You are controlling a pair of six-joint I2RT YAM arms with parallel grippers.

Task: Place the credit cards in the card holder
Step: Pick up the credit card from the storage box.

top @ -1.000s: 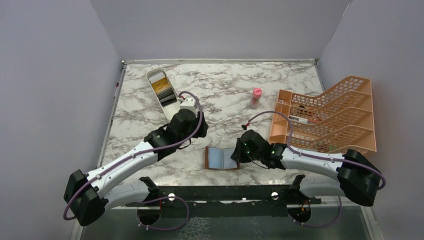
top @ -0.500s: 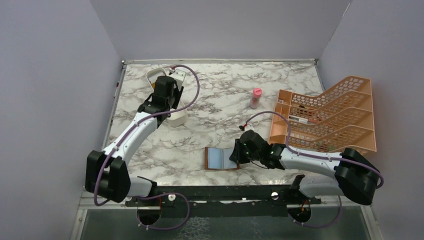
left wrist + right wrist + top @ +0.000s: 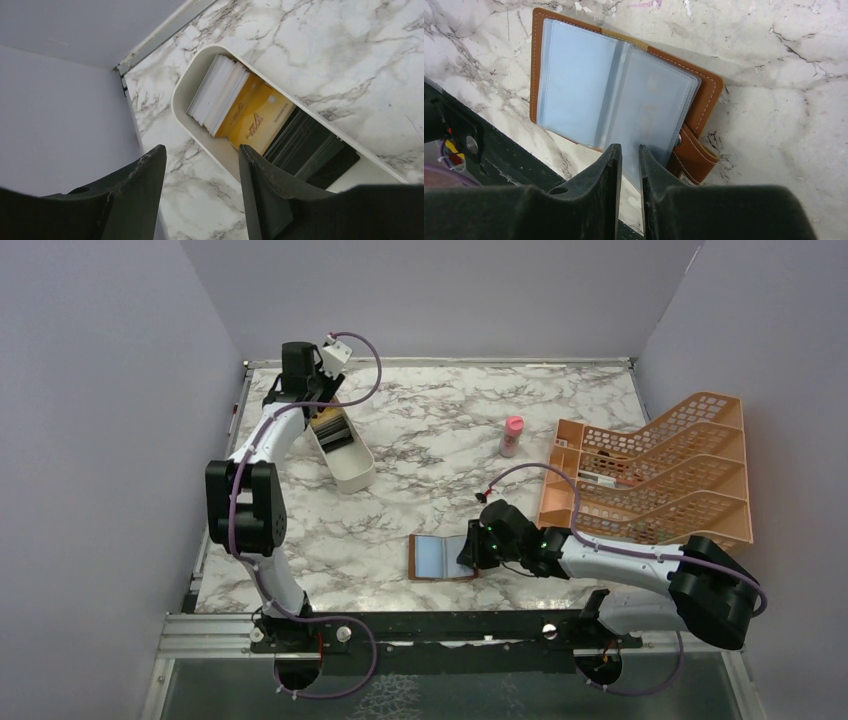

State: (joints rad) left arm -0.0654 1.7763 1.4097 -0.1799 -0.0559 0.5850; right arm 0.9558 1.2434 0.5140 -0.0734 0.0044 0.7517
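Lying open, one card holder point(image 3: 589, 95)

An orange plastic lattice rack point(image 3: 660, 475) sits on the marble table point(image 3: 440, 410), its tiers stepped. A small item point(image 3: 598, 480) lies in its left part, too small to identify. Just left of the rack, clear of it, a little pink bottle point(image 3: 512, 436) stands upright. Well to the rack's left lies a white oblong tray point(image 3: 352, 474) – set at a slant

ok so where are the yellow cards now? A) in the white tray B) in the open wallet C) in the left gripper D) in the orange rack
A: the yellow cards lie in the white tray, with the left gripper open and empty above it.
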